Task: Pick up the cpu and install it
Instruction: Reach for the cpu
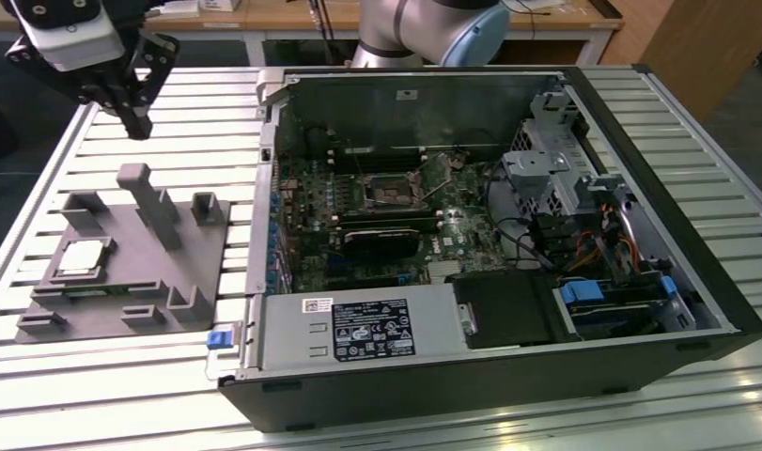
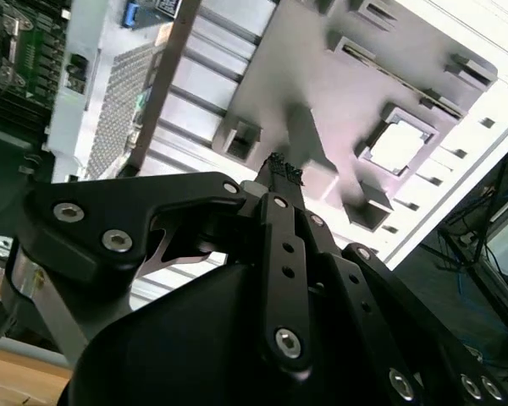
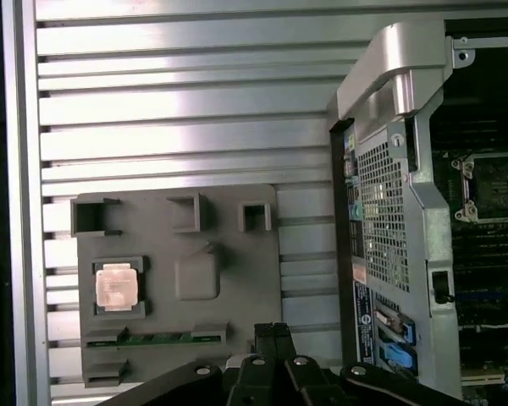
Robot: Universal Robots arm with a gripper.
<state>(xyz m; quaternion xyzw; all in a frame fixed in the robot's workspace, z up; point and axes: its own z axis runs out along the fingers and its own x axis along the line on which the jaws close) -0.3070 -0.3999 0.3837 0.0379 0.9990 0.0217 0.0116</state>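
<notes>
Exterior view: cpu [image 1: 83, 258] sits in square pocket on grey plate [image 1: 224, 263], so it can't slide. End effector [image 1: 136, 122] hangs above plate, closed, holding nothing. Open computer case [image 1: 481, 385] beside plate, socket [image 1: 387, 191] bare.

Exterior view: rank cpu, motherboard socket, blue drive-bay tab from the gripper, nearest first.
1. cpu, on the grey fixture plate, exterior view's left, same side as the gripper.
2. motherboard socket, middle of the open case.
3. blue drive-bay tab, exterior view's right.
</notes>
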